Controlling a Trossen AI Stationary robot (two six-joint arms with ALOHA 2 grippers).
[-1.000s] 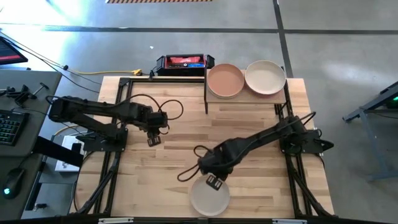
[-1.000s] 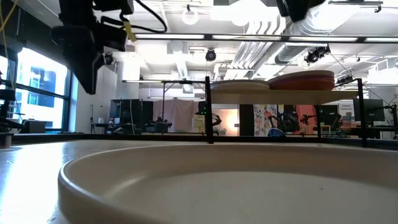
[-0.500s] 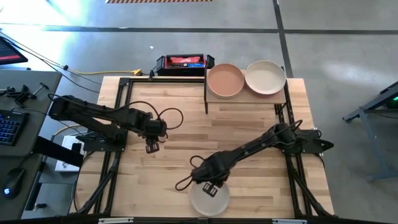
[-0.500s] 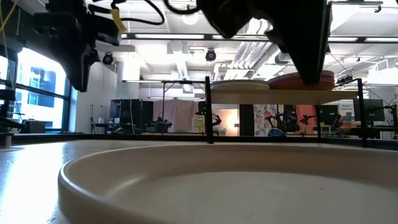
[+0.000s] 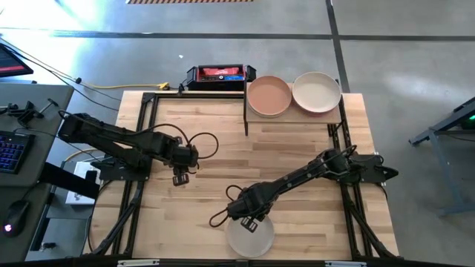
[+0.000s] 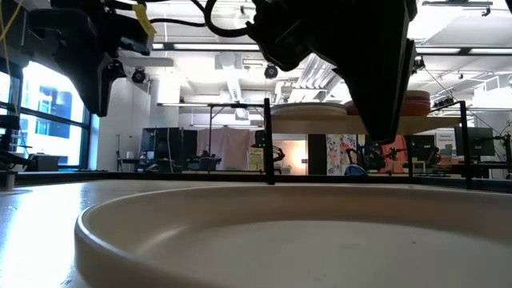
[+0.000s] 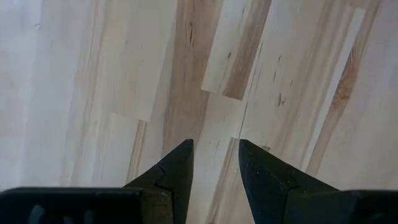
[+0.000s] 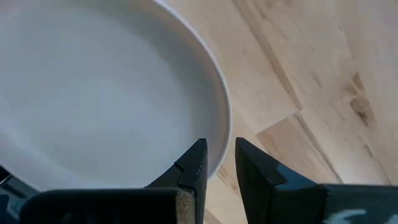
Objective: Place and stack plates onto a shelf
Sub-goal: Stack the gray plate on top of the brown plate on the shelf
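Off-white plate [image 5: 250,236] lay at table's near edge; right gripper [image 5: 249,224] over its rim, fingers slightly spread w/ one each side, prob. to pinch it. Left gripper [image 5: 179,179] idled mid-table, slightly parted. Shelf [image 5: 312,115] at back held two stacks of plates.

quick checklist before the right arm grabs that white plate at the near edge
1. Right gripper lined up on the rim of the white plate: ok, one finger over the plate, one outside it.
2. Fingers parted enough to take the rim: ok, a narrow gap shows.
3. Rim already between the fingers: cannot tell.
4. Left gripper out of the way: ok, over bare tabletop, open and empty.
5. Shelf ready: ok, stacks topped by a peach plate and a cream plate lie side by side to stack on.
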